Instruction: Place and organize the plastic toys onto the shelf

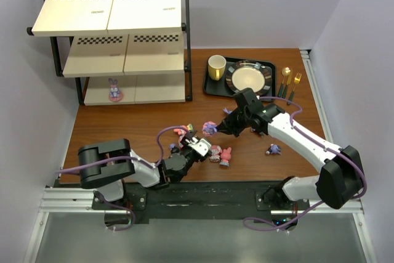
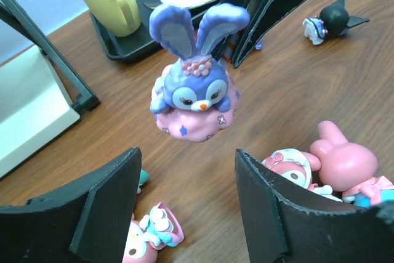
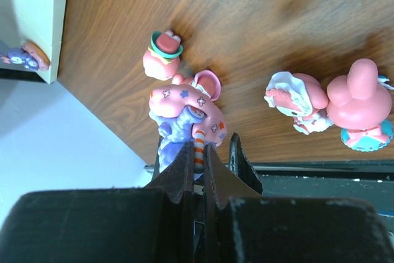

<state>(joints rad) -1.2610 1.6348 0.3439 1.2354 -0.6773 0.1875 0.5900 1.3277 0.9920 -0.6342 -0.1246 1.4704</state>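
Right gripper (image 3: 198,152) clenched on the purple bunny (image 2: 194,90), pinching only a thin striped stem (image 3: 198,141) at the base edge; toy held aloft just ahead of its tips; shelf (image 1: 123,60) well apart, off to its left. Left gripper (image 2: 186,158) spread and empty facing the toy (handover, probably). Risk: so slim a hold could let the bunny swivel or drop if those jaws nudge it. How far the stem sits in the grip is hidden; the gap to the left jaws is unclear.
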